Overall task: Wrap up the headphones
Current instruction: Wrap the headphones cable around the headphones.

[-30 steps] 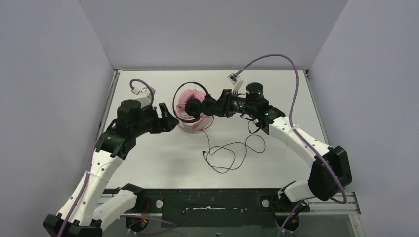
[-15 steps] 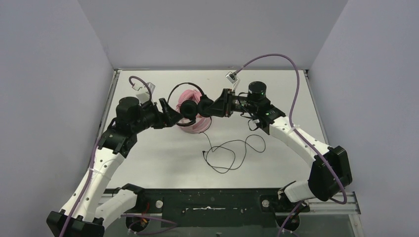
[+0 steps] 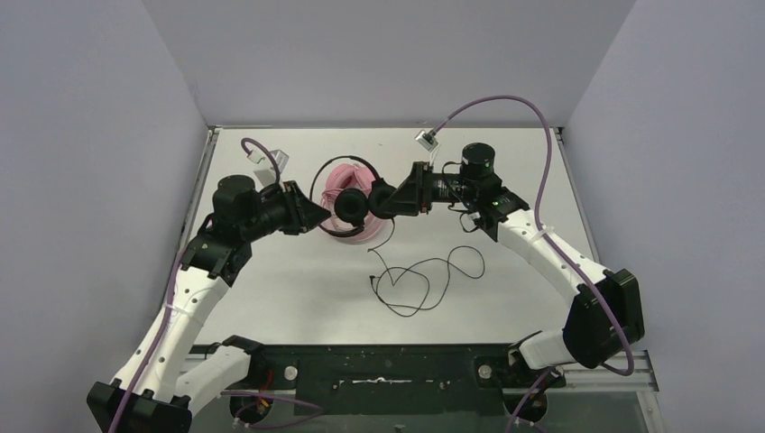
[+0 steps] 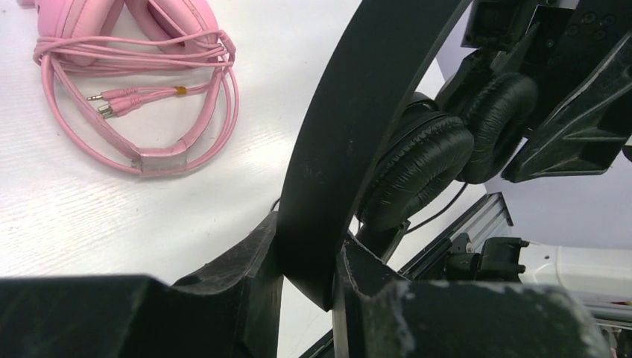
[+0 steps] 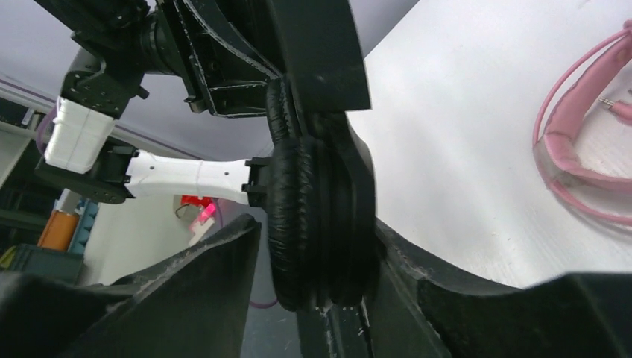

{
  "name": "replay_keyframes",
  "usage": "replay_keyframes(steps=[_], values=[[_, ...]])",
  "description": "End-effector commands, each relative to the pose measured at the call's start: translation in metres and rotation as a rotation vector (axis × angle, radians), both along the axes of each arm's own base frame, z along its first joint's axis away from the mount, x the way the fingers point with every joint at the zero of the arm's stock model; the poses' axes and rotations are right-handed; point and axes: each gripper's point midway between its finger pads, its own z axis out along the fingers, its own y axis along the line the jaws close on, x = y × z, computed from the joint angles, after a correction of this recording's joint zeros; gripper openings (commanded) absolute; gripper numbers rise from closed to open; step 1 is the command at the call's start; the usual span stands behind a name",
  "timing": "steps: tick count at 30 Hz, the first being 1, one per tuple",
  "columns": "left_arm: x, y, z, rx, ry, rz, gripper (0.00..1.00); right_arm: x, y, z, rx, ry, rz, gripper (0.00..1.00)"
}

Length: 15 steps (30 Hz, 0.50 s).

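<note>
The black headphones (image 3: 347, 206) hang in the air between my two grippers, above the pink headphones (image 3: 343, 173). My left gripper (image 4: 309, 240) is shut on the black headband (image 4: 350, 127), which runs up between its fingers. The stacked black ear pads (image 5: 298, 171) sit inside my right gripper (image 5: 317, 231), which is open. One finger touches the cup and the other stands apart from the pads. The thin black cable (image 3: 424, 280) trails down in loose loops on the table. The pink headphones (image 4: 149, 82) lie on the table with their cable coiled round them.
The white table (image 3: 271, 289) has grey walls on three sides. Purple cables arch from both wrists (image 3: 505, 104). The black base rail (image 3: 379, 370) runs along the near edge.
My left gripper moved right and closed on the black headband. My right gripper's jaws widened around the ear pads, which shifted slightly.
</note>
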Motion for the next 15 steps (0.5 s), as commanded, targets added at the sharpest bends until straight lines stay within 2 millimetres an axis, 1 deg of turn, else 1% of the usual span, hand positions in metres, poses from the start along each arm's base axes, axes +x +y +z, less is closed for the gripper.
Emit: replay_keyframes(steps=[1,2,5,6,8,10,13,14,15], values=[[0.008,0.004,0.033,0.024,-0.09,0.011,0.0,0.007,-0.005,0.03,0.027,-0.102,-0.075,0.63],[0.009,0.005,0.035,0.025,-0.089,0.023,0.0,0.012,-0.005,0.031,0.031,-0.103,-0.107,0.73],[0.013,0.004,0.042,0.024,-0.087,0.041,0.0,0.024,-0.007,0.041,0.081,-0.12,-0.195,0.97],[0.013,0.001,0.045,0.027,-0.089,0.037,0.0,0.027,-0.007,0.045,0.098,-0.127,-0.215,1.0],[0.015,0.002,0.046,0.049,-0.085,0.053,0.0,0.03,-0.005,0.054,0.134,-0.14,-0.23,1.0],[0.016,0.005,0.041,0.096,-0.068,0.07,0.0,0.033,-0.004,0.057,0.136,-0.145,-0.245,1.0],[0.017,0.009,0.042,0.126,-0.065,0.095,0.0,0.036,-0.005,0.061,0.14,-0.158,-0.26,1.0],[0.018,0.011,0.042,0.125,-0.064,0.107,0.0,0.036,-0.007,0.064,0.142,-0.167,-0.271,1.0],[0.018,0.013,0.044,0.124,-0.066,0.124,0.0,0.039,-0.013,0.063,0.124,-0.175,-0.298,1.0]])
